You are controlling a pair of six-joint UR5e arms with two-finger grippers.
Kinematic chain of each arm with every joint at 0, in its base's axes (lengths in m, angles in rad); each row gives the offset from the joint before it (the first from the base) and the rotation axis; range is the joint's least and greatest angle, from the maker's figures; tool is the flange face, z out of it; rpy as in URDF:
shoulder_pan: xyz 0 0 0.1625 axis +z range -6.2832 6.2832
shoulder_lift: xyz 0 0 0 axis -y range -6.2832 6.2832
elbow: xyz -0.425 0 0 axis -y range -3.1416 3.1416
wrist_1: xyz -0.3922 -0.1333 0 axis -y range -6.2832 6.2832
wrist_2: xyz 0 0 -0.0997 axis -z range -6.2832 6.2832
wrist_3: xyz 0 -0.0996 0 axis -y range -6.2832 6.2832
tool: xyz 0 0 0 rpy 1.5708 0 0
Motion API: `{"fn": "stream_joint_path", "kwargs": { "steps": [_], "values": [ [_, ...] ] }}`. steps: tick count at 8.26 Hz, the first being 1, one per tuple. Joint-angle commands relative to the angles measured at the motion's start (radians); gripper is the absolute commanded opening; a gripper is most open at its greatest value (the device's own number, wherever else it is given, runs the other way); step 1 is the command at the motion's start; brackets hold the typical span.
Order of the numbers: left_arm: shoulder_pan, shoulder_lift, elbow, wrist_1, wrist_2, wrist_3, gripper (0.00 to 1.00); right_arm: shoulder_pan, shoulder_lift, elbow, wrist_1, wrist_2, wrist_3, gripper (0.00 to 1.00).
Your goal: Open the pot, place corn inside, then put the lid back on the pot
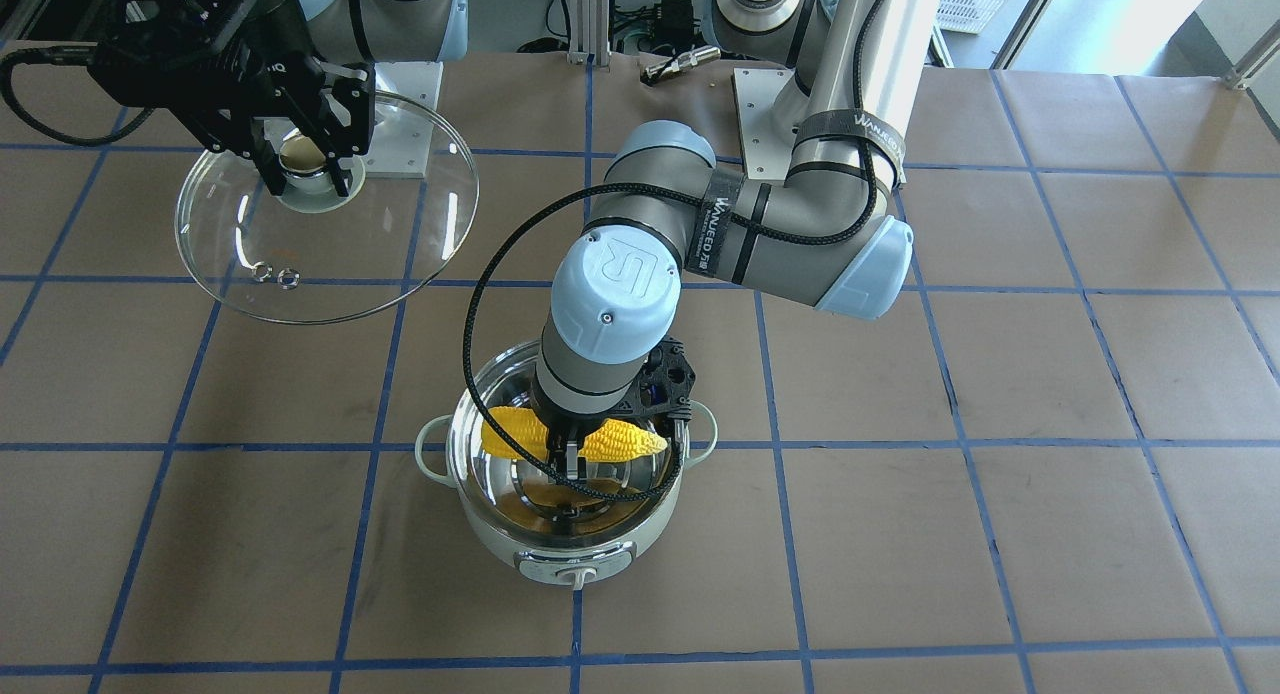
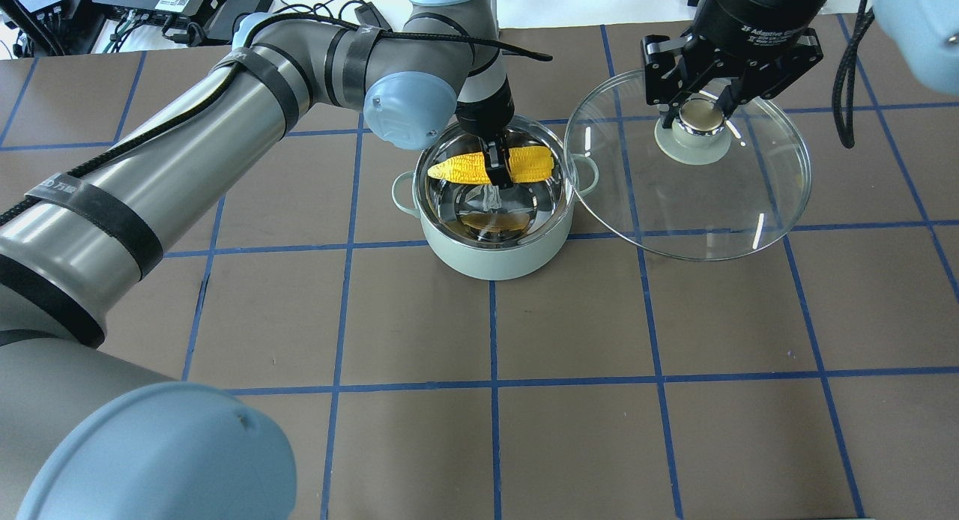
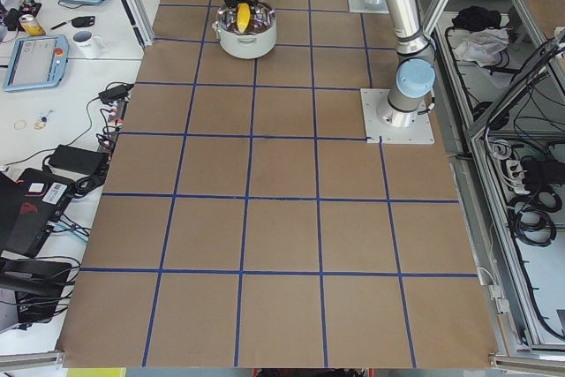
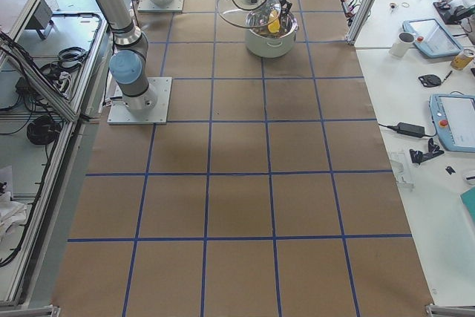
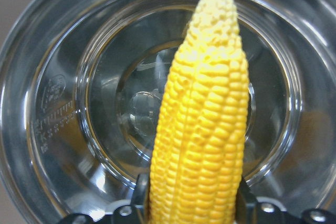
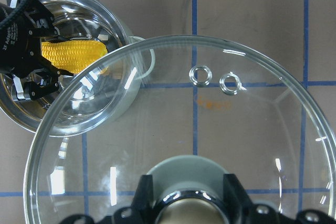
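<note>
The mint-green pot (image 2: 494, 258) stands open on the table, steel inside showing (image 1: 560, 554). My left gripper (image 2: 498, 168) is opening to let go of the yellow corn (image 2: 464, 166), still between its fingers and level over the pot's mouth, above the bottom. In the left wrist view the corn (image 5: 202, 129) fills the middle over the pot's interior (image 5: 68, 119). My right gripper (image 2: 703, 112) is shut on the knob of the glass lid (image 2: 689, 213) and holds it in the air beside the pot. The lid (image 6: 236, 145) and corn (image 6: 71, 56) show in the right wrist view, and the lid (image 1: 330, 274) in the front view.
The table is covered in brown paper with a blue tape grid (image 2: 491, 385). The right arm's mounting plate (image 1: 400, 84) lies under the lid in the front view. Side desks with teach pendants (image 4: 453, 120) and cables flank the table.
</note>
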Motion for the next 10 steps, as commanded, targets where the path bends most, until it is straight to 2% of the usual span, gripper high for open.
{"fn": "stream_joint_path", "kwargs": {
  "steps": [1,3,4,6,8,9,10],
  "values": [
    [0.002,0.002,0.009,0.001,0.002,0.015,0.93,-0.002,0.0,0.0,0.004,-0.002,-0.001,0.31],
    [0.009,0.046,0.014,-0.01,0.003,0.117,0.94,-0.002,0.0,0.0,0.006,-0.002,-0.001,0.31],
    [0.008,0.099,0.013,-0.014,0.009,0.221,0.95,-0.002,0.0,0.0,0.006,-0.003,-0.001,0.31],
    [0.011,0.181,-0.045,-0.081,0.078,0.542,1.0,-0.012,0.011,0.0,-0.003,-0.005,-0.001,0.31],
    [0.122,0.247,-0.064,-0.094,0.1,0.77,1.0,-0.014,0.056,-0.023,-0.017,-0.006,-0.008,0.31],
    [0.177,0.282,-0.067,-0.099,0.16,0.855,1.0,-0.009,0.073,-0.026,-0.053,0.006,-0.008,0.31],
    [0.216,0.316,-0.066,-0.135,0.167,1.015,1.0,0.01,0.113,-0.026,-0.096,0.008,0.013,0.31]
  ]
}}
